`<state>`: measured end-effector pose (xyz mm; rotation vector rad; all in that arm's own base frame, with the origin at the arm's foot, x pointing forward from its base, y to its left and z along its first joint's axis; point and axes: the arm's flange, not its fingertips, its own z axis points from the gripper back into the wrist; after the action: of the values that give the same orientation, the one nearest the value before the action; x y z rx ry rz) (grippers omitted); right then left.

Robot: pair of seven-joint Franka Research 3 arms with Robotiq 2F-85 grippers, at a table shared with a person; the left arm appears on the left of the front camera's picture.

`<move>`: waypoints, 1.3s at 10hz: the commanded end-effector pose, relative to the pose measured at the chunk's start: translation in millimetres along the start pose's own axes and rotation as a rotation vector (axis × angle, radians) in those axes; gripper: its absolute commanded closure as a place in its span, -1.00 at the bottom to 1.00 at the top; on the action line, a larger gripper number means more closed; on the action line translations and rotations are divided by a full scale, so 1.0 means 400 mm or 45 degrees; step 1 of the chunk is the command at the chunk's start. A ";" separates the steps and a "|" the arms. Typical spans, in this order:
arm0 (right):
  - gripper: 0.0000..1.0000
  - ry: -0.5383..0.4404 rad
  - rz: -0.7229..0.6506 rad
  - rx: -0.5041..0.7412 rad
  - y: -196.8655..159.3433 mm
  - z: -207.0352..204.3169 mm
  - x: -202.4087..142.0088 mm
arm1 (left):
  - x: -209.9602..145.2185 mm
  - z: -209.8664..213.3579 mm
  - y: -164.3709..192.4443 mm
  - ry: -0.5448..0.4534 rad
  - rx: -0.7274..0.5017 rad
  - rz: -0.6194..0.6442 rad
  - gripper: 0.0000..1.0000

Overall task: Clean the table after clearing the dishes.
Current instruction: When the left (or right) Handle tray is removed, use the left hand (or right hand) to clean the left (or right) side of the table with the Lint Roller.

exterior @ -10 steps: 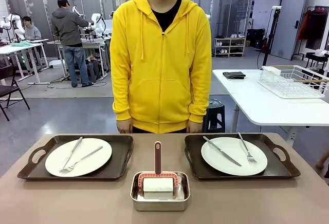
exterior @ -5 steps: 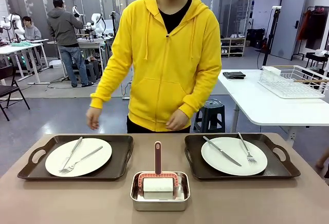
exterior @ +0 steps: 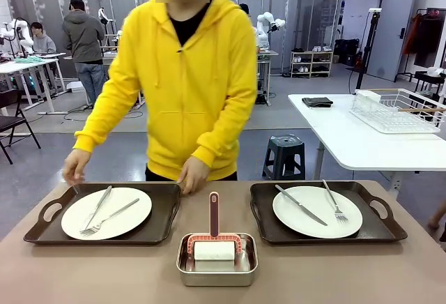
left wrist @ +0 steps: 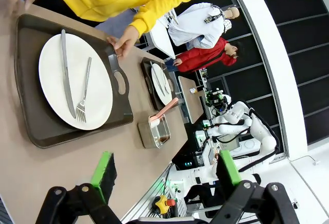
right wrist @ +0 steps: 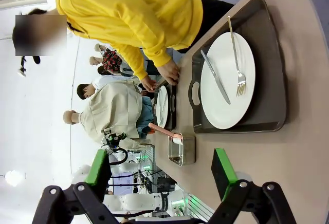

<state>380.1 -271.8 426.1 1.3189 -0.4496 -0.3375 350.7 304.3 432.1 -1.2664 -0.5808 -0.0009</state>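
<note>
Left gripper (left wrist: 165, 168): one, over the tabletop on the near side of the left tray (left wrist: 46, 134); jaws spread wide, nothing between them.
Right gripper (right wrist: 159, 166): one, over the tabletop on the near side of the right tray (right wrist: 272, 39); jaws wide apart too, and empty.
Table (exterior: 334, 279): one, taupe-brown.
Steel pan (exterior: 217, 277): one, at the middle of the near edge; one red-handled brush (exterior: 214, 215) lay in it, handle pointing at the far edge.
Trays: two, dark, beyond the pan, one toward each far corner.
Plates: two, white, a left plate (exterior: 129, 222) and a right plate (exterior: 317, 199), one per tray.
Cutlery: four silver pieces; each plate bore one knife (exterior: 301, 205) and one fork (exterior: 334, 203).
Person (exterior: 188, 88): one, in a yellow hoodie at the far edge, leaning over the left tray, with one hand (exterior: 73, 166) at its far-left corner and the other hand (exterior: 193, 175) at its far-right corner.
</note>
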 end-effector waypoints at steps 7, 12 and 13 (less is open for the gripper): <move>-1.00 0.003 0.003 -0.010 0.002 0.007 -0.004 | -0.005 0.008 -0.004 0.002 -0.009 0.007 -1.00; -1.00 0.003 0.003 -0.010 0.002 0.007 -0.004 | -0.005 0.008 -0.004 0.002 -0.009 0.007 -1.00; -1.00 0.003 0.003 -0.010 0.002 0.007 -0.004 | -0.005 0.008 -0.004 0.002 -0.009 0.007 -1.00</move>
<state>380.1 -271.8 426.1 1.3189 -0.4496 -0.3376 350.7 304.3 432.1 -1.2665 -0.5807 -0.0009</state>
